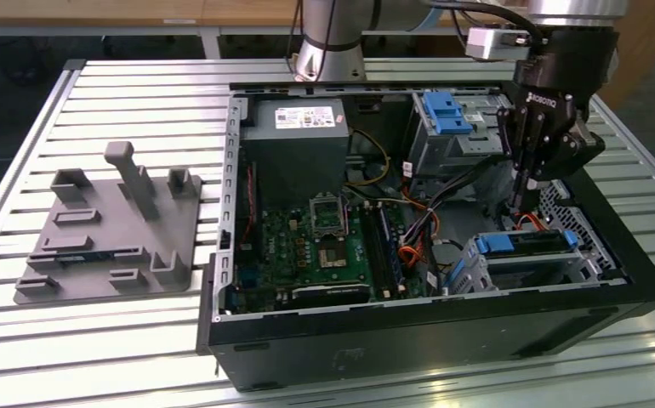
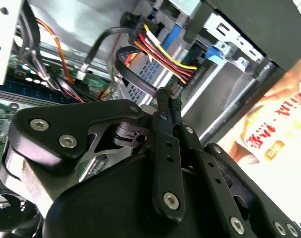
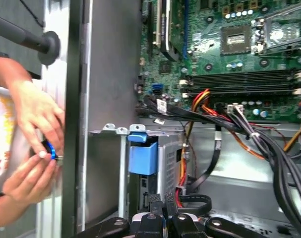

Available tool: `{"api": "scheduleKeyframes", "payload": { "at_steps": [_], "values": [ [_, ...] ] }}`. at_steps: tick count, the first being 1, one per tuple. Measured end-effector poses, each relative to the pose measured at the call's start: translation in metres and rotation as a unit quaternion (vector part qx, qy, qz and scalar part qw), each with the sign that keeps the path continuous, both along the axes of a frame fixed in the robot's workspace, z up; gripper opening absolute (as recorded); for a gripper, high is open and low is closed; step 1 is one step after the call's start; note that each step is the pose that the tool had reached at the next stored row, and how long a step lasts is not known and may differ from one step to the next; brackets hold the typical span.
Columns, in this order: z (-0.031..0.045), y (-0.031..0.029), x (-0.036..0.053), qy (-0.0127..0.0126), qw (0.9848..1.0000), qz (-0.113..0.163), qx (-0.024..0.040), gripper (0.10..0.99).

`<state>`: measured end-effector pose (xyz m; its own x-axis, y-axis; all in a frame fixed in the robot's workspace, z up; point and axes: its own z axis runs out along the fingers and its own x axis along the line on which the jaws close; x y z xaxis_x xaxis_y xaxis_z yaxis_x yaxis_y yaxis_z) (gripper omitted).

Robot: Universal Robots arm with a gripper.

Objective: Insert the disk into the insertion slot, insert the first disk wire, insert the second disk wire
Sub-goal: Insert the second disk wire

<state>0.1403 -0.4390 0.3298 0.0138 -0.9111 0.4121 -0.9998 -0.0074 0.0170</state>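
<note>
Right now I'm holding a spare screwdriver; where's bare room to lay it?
The ribbed metal table is bare beyond the grey plastic fixture, and along the front below it. Inside the black computer case it is crowded: cables beside the silver perforated drive cage, where the gripper works.

Gripper (image 2: 169, 99) fills the lower frame, black fingers (image 2: 166, 144) pressed together at centre, tips touching a black connector (image 2: 140, 37) trailing red, yellow and orange wires (image 2: 162, 54). Green circuit board (image 2: 1, 124) at left edge. Silver metal cage (image 2: 229, 74) upper right, blue plastic (image 2: 217, 52) beside it.
</note>
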Motion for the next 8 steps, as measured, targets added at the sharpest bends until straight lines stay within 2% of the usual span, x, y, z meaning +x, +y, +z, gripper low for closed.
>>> {"api": "scheduleKeyframes", "payload": {
  "at_steps": [4, 8],
  "values": [
    [0.0000, -0.0044, 0.0000, 0.0000, 0.9997, 0.000, 0.0240, 0.145],
    [0.0001, -0.0100, 0.0000, 0.0000, 0.9992, 0.000, 0.0408, 0.145]
  ]
}}
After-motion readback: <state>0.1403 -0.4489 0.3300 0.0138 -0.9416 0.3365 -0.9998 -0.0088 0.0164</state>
